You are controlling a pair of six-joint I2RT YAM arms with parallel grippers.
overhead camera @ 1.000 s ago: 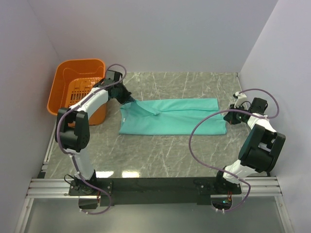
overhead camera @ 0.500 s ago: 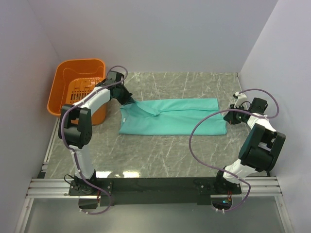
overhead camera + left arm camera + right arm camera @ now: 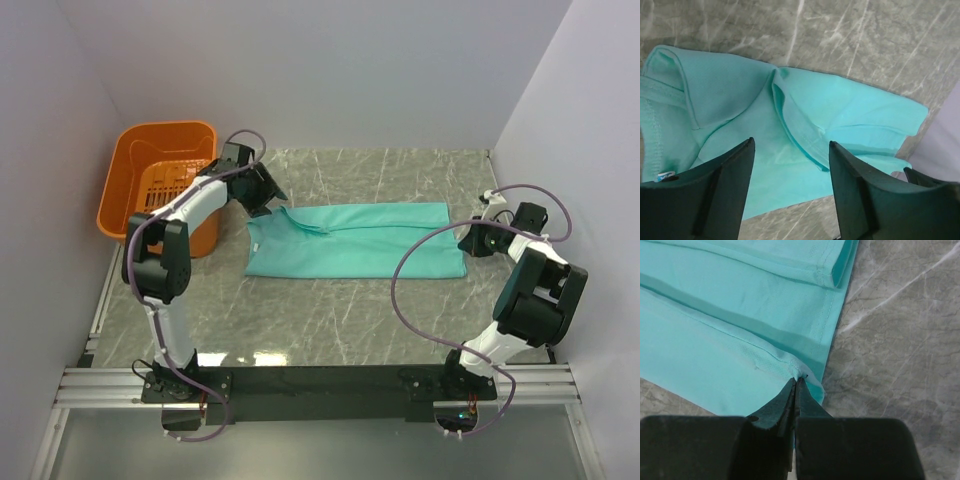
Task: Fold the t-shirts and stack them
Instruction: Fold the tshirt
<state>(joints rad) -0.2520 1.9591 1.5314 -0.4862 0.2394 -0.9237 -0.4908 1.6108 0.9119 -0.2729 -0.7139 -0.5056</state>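
Left end effector (image 3: 790, 143) open (above t-shirt (image 3: 730, 95)); right end effector (image 3: 796, 382) pinches hem (image 3: 827, 334).

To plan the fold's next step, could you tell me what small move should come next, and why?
Probably open the right tool. It looks pinched on the hem corner of the t-shirt, which lies flat as a long folded strip, while the left tool stands open above the collar end, holding nothing.
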